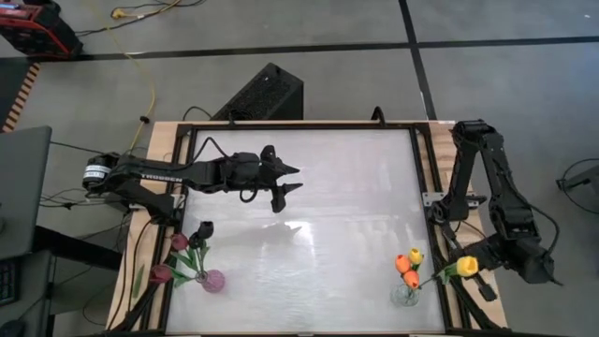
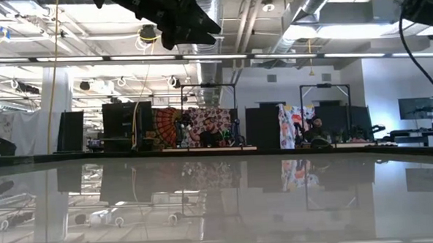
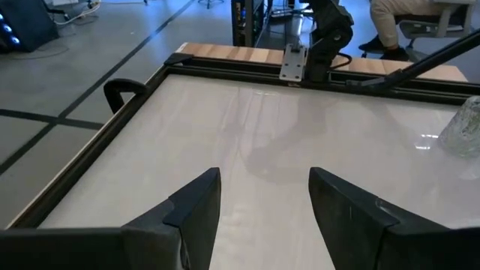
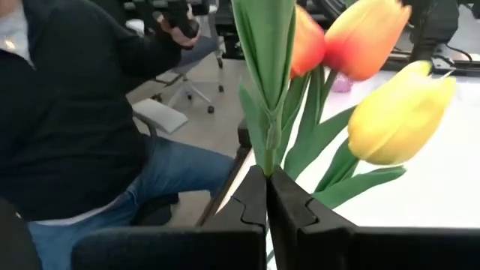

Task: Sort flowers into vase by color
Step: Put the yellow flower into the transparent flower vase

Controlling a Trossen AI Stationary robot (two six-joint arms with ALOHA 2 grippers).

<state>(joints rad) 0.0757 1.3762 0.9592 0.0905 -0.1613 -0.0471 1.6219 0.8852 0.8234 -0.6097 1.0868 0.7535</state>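
Note:
Near the table's front right, a clear vase [image 1: 404, 296] holds two orange tulips [image 1: 406, 270] and a yellow one [image 1: 416, 255]. Beside it my right gripper [image 1: 479, 273] is shut on the green stem of a yellow tulip [image 1: 466, 266], whose head [image 4: 397, 112] sits just past the fingers. At the front left, a pinkish vase [image 1: 213, 281] holds dark maroon tulips [image 1: 178, 245]. My left gripper [image 1: 285, 183] hangs open high over the table's middle left, with nothing between its fingers [image 3: 195, 210]. My right gripper pinches a green stem with its leaf [image 4: 268, 161] between the tips of its two fingers, just below the yellow head. The fingers come nearly level from the table's right edge. The flower is lifted, its stem [image 1: 432, 279] slanting toward the clear vase; I cannot tell whether its lower end is inside.
A black frame [image 1: 426, 187] rims the white table. A seated person in a dark top and jeans [image 4: 75, 112] is close beyond the right arm. A black box [image 1: 267, 94] stands behind the far edge. The table's middle [image 1: 346, 215] is bare.

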